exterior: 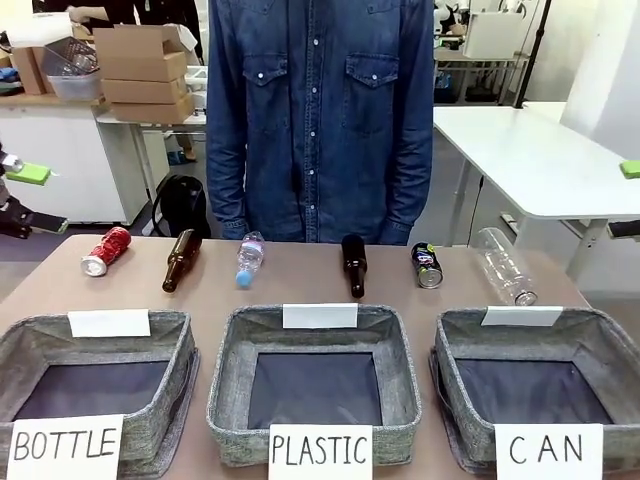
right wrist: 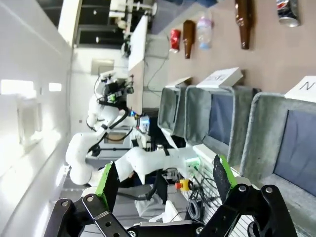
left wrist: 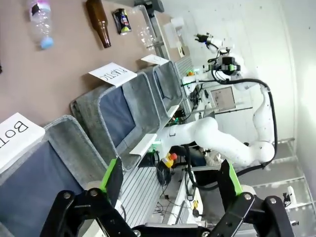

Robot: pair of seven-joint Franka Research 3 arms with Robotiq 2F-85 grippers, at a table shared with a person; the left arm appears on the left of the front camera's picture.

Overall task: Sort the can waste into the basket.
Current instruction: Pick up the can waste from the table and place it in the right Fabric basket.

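Front view, red can: laid on its side at the far left of the table, just beside a brown bottle.
Front view, black can: laid between a dark bottle and a clear bottle.
Front view, CAN basket: set at the near right, beside the PLASTIC basket; both cans are seen outside it.
Left wrist view, left gripper: jaws are held wide apart, with nothing between them.
Left wrist view, black can: seen far off at the top, beyond the baskets.
Right wrist view, right gripper: jaws are spread wide, nothing gripped.
Right wrist view, cans: black one is seen at the top right, red one farther along the row.
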